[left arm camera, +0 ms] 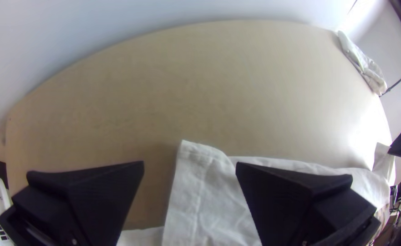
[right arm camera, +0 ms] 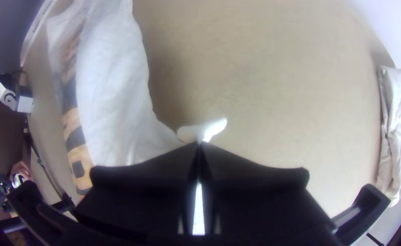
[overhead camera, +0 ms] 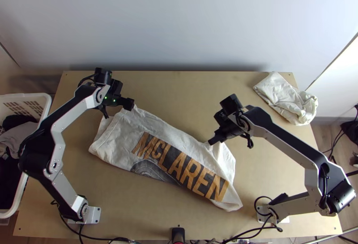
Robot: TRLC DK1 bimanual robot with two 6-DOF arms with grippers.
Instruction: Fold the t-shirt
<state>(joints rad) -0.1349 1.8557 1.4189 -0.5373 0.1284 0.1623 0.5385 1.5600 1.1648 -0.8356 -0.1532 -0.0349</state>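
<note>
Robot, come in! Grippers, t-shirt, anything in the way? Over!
Left gripper: jaws open at t-shirt corner. Right gripper: jaws shut on its far edge. T-shirt creased, lettering up. Other cloth apart, far right corner. Over.

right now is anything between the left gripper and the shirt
Nothing visible is in the way: a corner of the shirt shows between the left gripper's open fingers. The right gripper pinches the shirt farther along, and the basket and bunched cloth lie off to either side.
</note>
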